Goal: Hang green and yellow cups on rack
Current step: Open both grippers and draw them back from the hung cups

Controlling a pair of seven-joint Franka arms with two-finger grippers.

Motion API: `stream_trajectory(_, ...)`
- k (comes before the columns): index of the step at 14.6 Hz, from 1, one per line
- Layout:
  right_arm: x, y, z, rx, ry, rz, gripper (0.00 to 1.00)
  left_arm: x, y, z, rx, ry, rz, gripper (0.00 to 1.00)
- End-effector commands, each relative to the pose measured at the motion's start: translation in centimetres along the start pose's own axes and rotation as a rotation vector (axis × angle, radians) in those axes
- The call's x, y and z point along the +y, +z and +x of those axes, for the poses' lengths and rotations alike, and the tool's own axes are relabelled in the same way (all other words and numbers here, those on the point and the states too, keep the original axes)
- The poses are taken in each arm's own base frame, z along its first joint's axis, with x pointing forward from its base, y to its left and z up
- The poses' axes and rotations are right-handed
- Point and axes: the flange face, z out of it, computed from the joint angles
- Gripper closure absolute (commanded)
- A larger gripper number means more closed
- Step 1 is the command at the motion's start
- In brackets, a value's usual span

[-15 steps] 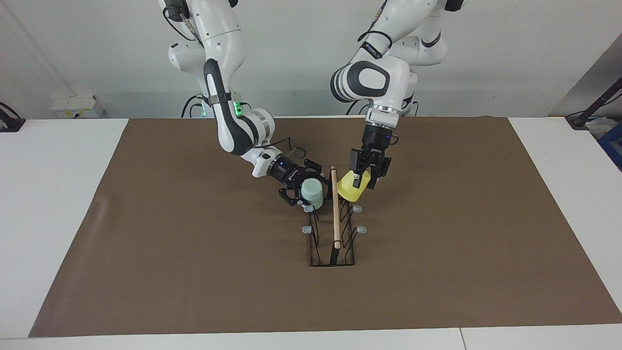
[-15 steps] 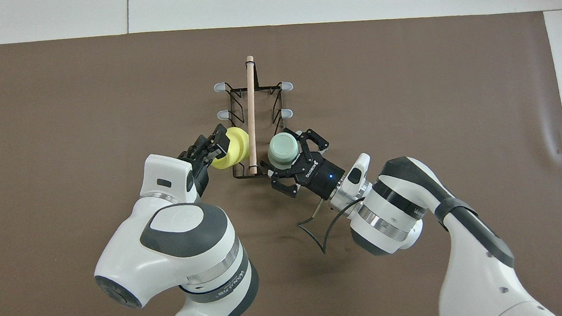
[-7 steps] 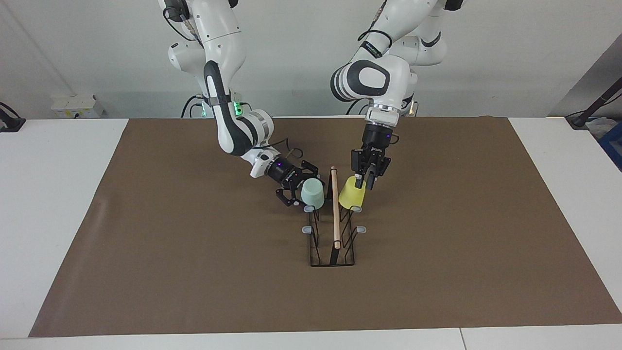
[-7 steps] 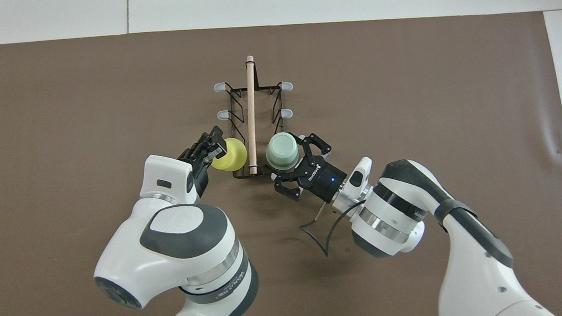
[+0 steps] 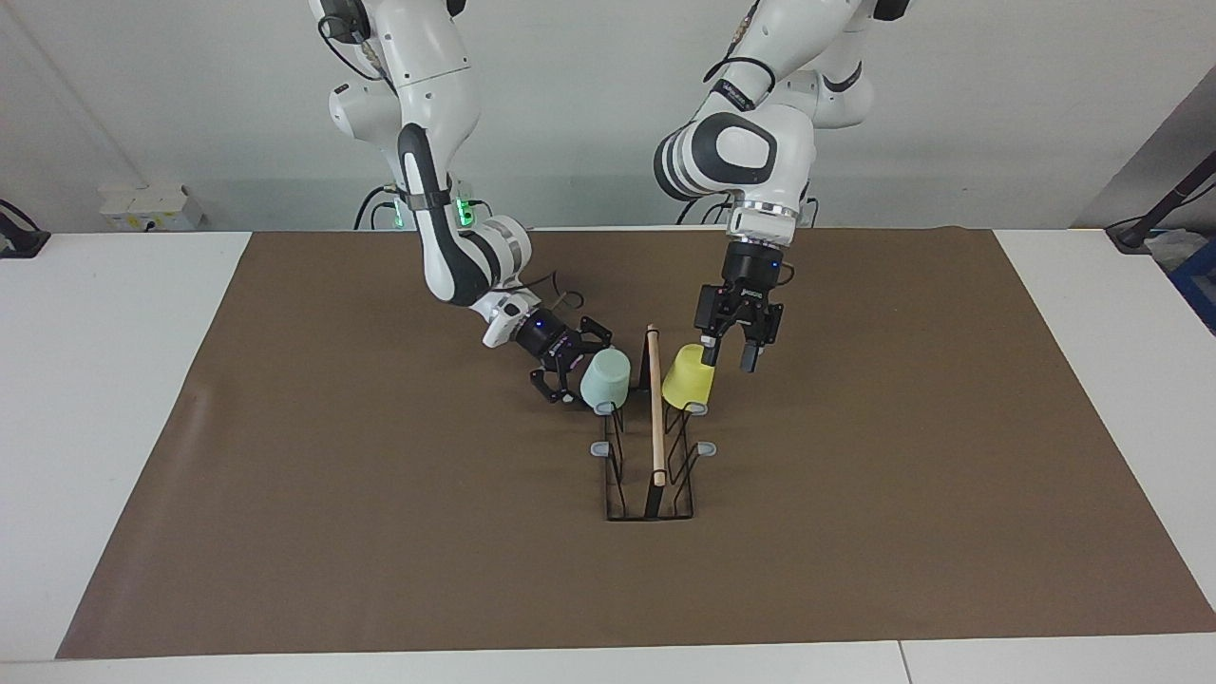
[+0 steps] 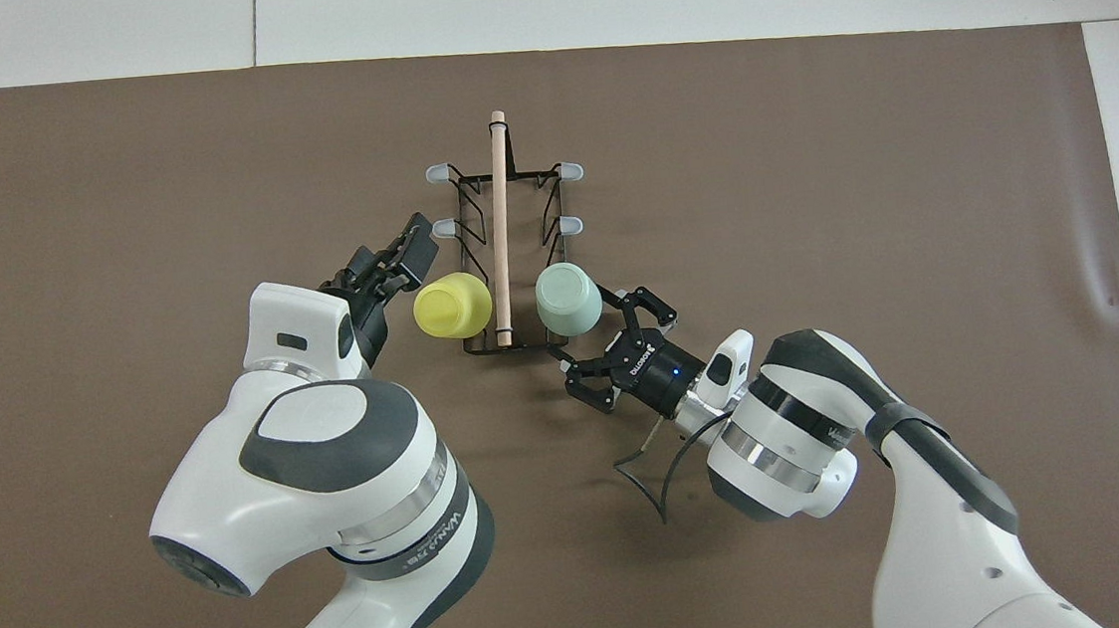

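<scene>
Both cups hang upturned on the rack [image 5: 651, 475] prongs nearest the robots. Left pincer [image 5: 730, 353], fingers apart, sits just beside the yellow cup [image 5: 688, 374]; right pincer [image 5: 570, 366], spread wide, just beside the green cup [image 5: 605, 377].

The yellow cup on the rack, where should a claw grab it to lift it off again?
Grip the yellow cup across its tapered side wall, coming from above on the left arm's side. It hangs upside down on a rack prong, closed base up, with the wooden rod close beside it.
</scene>
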Motion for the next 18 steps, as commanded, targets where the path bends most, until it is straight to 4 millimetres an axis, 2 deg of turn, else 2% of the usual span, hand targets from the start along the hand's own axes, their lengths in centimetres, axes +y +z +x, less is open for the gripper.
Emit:
stream_trajectory(1,-0.2,-0.9,0.5,-0.013,0.022,-0.102,0.0,-0.4,1.2,2.6,0.019,-0.004,-0.048,0.12)
stream_trajectory(3,-0.2,-1.1,0.9,-0.016,0.012,-0.1,0.0,-1.3,1.7,4.0,0.028,-0.017,-0.075,0.11)
stream_trajectory(9,-0.2,-2.7,2.0,-0.113,-0.001,-0.139,0.0,-2.0,1.7,5.7,0.053,0.024,-0.078,0.09)
stream_trajectory(12,-0.4,-4.3,3.4,-0.191,-0.006,-0.183,0.0,-2.2,1.7,5.6,0.053,0.046,-0.072,0.08)
stream_trajectory(14,-0.2,-4.8,4.0,-0.208,-0.034,-0.181,0.0,-2.8,1.9,6.0,0.057,0.068,-0.062,0.04)
stream_trajectory(18,1.3,-5.9,6.8,-0.266,-0.172,-0.173,0.0,-3.8,2.2,6.7,0.066,0.132,-0.044,0.02)
